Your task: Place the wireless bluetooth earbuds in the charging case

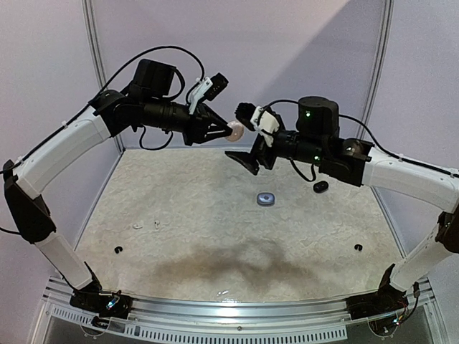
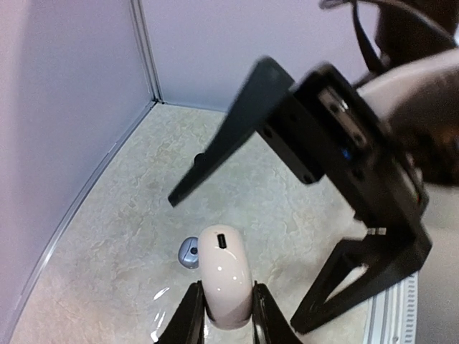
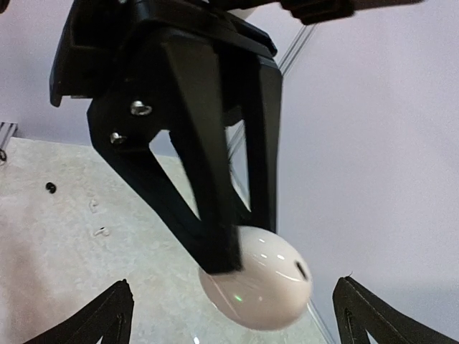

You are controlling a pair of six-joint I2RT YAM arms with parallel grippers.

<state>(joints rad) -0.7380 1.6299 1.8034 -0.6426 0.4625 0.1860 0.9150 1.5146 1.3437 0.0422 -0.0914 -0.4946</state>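
Table [image 1: 215, 236]: mottled beige, lilac walls around. Grey case [image 1: 266, 199] mid-table; black oval [image 1: 320, 187] right of it, under the right arm. White buds [image 1: 136, 226] lie loose left of centre, a black bud [image 1: 118, 250] front left, another [image 1: 358, 247] front right; all tiny. White case [image 1: 237, 132]: glossy, egg-shaped, port slot showing, held in the air over the far table. Left gripper [image 1: 229, 131] pinches its sides. Right gripper [image 1: 242, 137]: jaws spread wide, flanking the white case.

A: Case [image 2: 224, 276] colour?
B: Glossy white, dark port slot.
A: Tabletop [image 1: 215, 236]?
B: Beige, marbled with pale veining.
A: Others?
B: Grey case [image 1: 266, 199], silvery. Black case [image 1: 320, 187], plain.
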